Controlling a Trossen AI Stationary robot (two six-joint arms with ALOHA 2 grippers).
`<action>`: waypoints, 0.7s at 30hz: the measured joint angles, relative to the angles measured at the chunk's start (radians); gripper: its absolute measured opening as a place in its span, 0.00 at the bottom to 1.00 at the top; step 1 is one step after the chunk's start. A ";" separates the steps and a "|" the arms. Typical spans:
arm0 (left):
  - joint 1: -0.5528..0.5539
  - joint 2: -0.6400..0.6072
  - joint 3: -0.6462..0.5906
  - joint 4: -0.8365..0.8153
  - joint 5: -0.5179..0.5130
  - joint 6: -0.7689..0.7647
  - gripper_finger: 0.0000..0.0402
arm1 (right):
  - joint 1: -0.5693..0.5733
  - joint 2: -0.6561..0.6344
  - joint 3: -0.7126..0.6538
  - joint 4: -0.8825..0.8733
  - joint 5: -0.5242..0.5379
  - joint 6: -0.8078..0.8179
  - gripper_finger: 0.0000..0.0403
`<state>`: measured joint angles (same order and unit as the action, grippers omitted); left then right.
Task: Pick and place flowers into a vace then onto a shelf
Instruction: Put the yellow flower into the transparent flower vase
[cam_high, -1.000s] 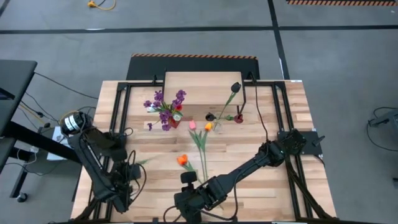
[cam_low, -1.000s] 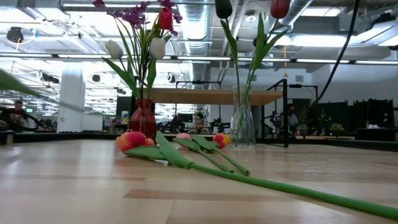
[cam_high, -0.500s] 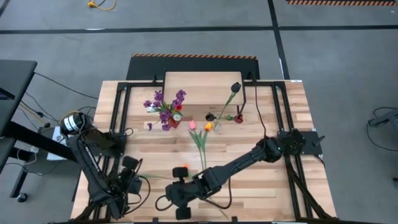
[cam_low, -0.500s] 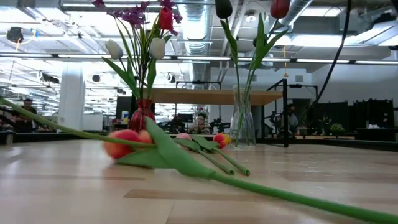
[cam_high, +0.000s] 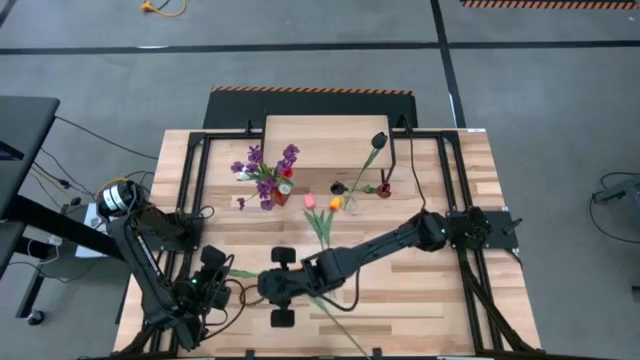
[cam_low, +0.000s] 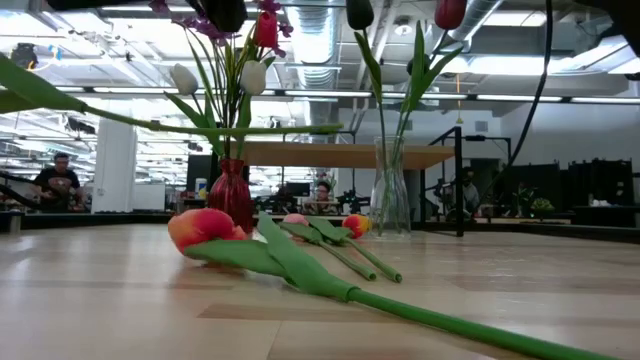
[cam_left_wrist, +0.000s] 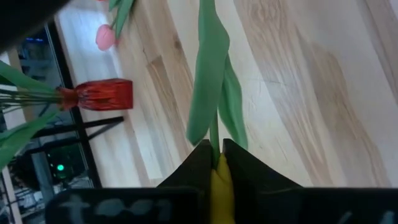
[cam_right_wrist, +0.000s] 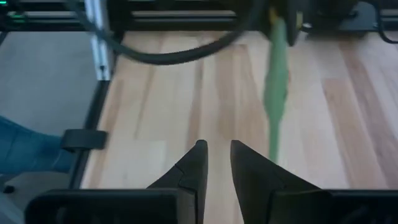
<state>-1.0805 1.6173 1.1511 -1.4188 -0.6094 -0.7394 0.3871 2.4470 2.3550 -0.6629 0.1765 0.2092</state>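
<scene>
Currently, a red vase (cam_high: 281, 196) of purple sprigs (cam_high: 262, 168) is standing just before the shelf (cam_high: 320, 143), and a clear vase (cam_low: 390, 205) with three tulips is standing at its 3 o'clock; loose tulips (cam_high: 322, 204) are lying between them. An orange tulip (cam_low: 205, 226) is lying on the table (cam_high: 450, 300), its stem running beneath the right arm. The left gripper (cam_left_wrist: 215, 160) is clamping a green-leaved stem (cam_left_wrist: 211, 99) tightly at 7 o'clock on the table. The right gripper (cam_right_wrist: 216, 163), fingers slightly apart and holding nothing, is hovering just beside that stem.
</scene>
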 joint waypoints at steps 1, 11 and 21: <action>0.000 0.000 0.000 0.000 -0.003 0.005 0.03 | -0.007 0.000 0.000 -0.007 0.000 0.000 0.17; 0.000 0.000 0.000 0.004 -0.005 0.014 0.03 | -0.052 0.014 -0.027 -0.016 -0.004 -0.004 0.42; 0.000 0.000 0.000 0.007 -0.006 0.014 0.03 | -0.076 0.014 -0.027 0.003 -0.005 -0.008 0.53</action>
<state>-1.0805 1.6173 1.1511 -1.4113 -0.6157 -0.7254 0.3114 2.4607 2.3283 -0.6602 0.1716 0.2016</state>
